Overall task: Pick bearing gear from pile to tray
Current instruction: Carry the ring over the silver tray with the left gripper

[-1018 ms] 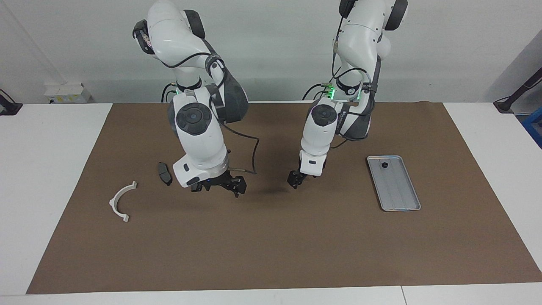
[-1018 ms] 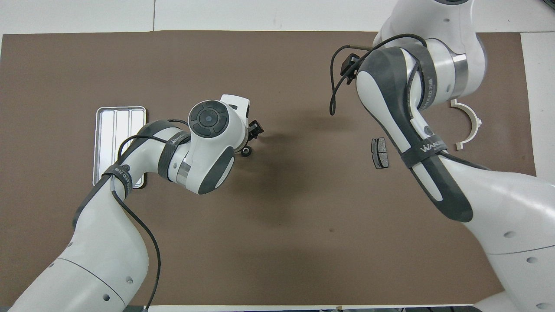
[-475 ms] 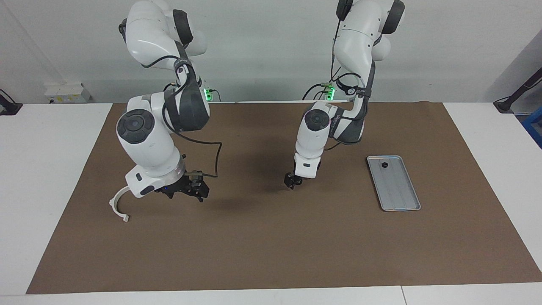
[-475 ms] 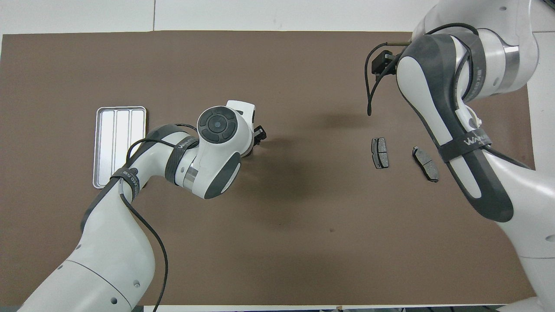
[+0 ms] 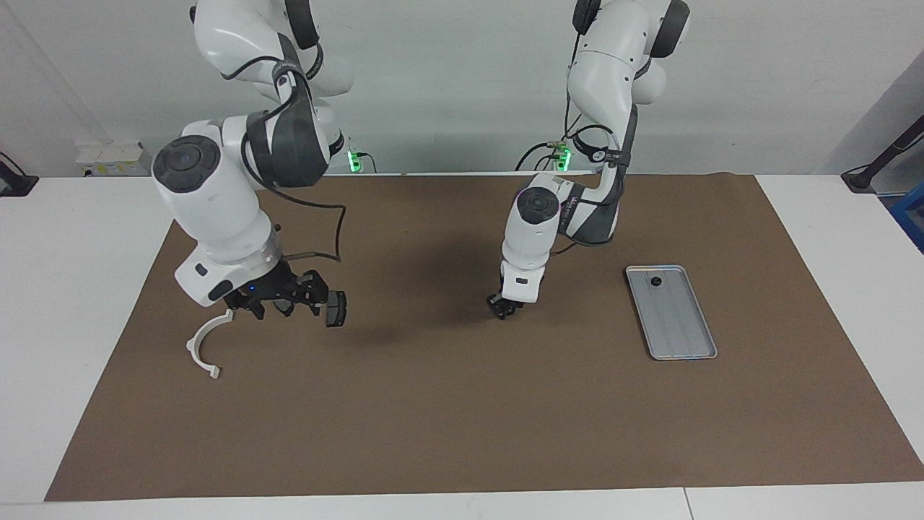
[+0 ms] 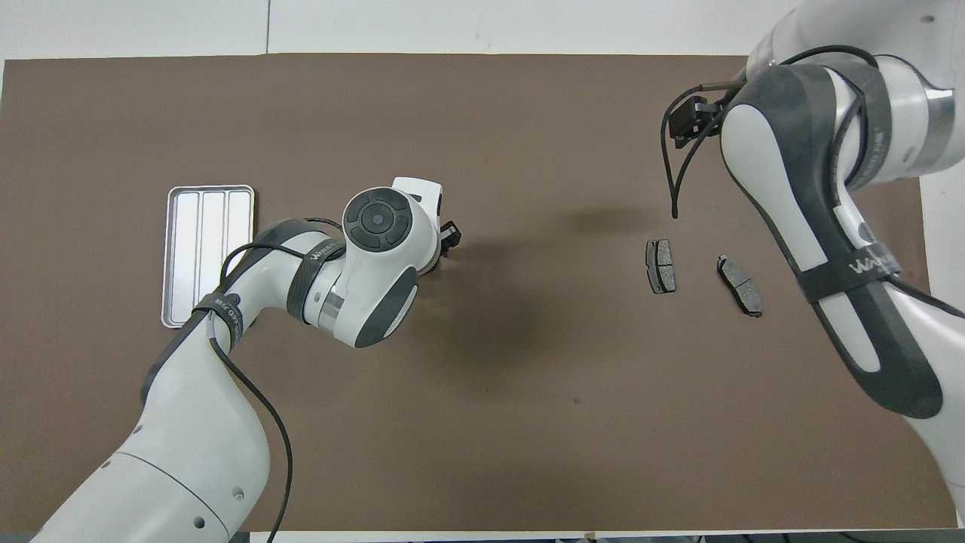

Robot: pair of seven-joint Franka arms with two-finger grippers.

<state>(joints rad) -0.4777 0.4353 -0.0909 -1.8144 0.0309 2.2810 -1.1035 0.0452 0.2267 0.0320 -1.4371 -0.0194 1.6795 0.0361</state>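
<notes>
The silver ribbed tray lies toward the left arm's end of the table. One small black bearing gear sits in its end nearer the robots. My left gripper is down at the mat near the middle of the table, beside the tray. Its own wrist hides it in the overhead view, and it has a small part between its fingertips. Of the pile, two dark brake pads and the white curved bracket lie toward the right arm's end. My right gripper hangs open and empty over them.
A brown mat covers the table, with white tabletop at both ends. The right arm's elbow and cable hide the bracket in the overhead view. One brake pad shows just beside the right gripper.
The right arm has swung toward its own end of the table, uncovering both brake pads. The left gripper has settled where a small black round piece lay; that piece no longer shows.
</notes>
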